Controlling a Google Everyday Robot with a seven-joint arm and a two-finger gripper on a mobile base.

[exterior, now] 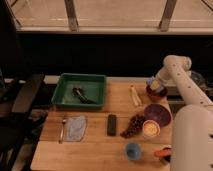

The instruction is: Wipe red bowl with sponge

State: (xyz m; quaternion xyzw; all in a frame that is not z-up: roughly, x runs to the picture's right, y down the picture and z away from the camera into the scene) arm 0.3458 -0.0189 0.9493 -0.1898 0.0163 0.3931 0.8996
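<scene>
The gripper (156, 86) sits low over the red bowl (156, 93) at the far right of the counter (95, 150), its fingers clamped together on the sponge (153, 83), whose blue and yellow block shows just at the bowl's mouth. Holding the sponge pressed down from above like this suits the wiping step: the arm reaches in from the right so the sponge can rub the bowl's inside while the bowl stands on the wood. The bowl lies directly under the gripper, touching the sponge as far as can be judged. Nearer the camera stand a purple dish (158, 114) and a small white cup (151, 129); a green tray (65, 98) sits well apart, left.
</scene>
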